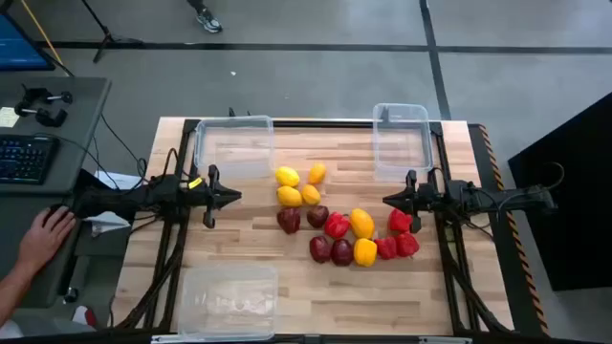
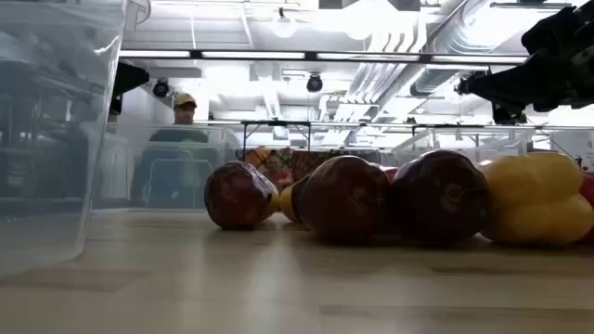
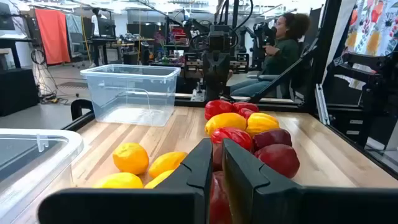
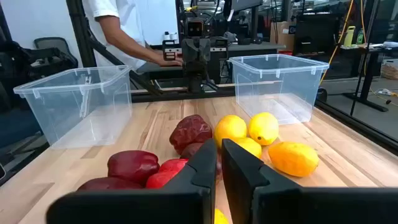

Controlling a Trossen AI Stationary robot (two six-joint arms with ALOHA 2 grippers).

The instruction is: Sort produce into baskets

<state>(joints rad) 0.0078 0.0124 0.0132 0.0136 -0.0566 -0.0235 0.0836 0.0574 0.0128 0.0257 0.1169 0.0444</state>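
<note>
**Both arms wait, nothing is sorted yet**

The left gripper [image 1: 232, 197] hangs with its 2 fingers shut and holds nothing. The right gripper [image 1: 390, 201] is the same: shut and empty. The pile of small round fruit and peppers [image 1: 339, 225] lies between them, near both tips. The yellow lemons [image 1: 288, 196] sit nearest the left gripper. The shiny red peppers [image 1: 400, 221] sit just beside the right gripper.

To start well, I think an arm should open its fingers first, then come down on a piece at the edge of the pile, so it does not bump the others.

All 3 clear plastic tubs [image 1: 234, 145] look empty.

The pale wooden table top [image 1: 287, 277] is flat. A person's hand [image 1: 42, 236] rests beside the table, behind the left arm. In the low view, another person [image 2: 184, 116] sits far back.
</note>
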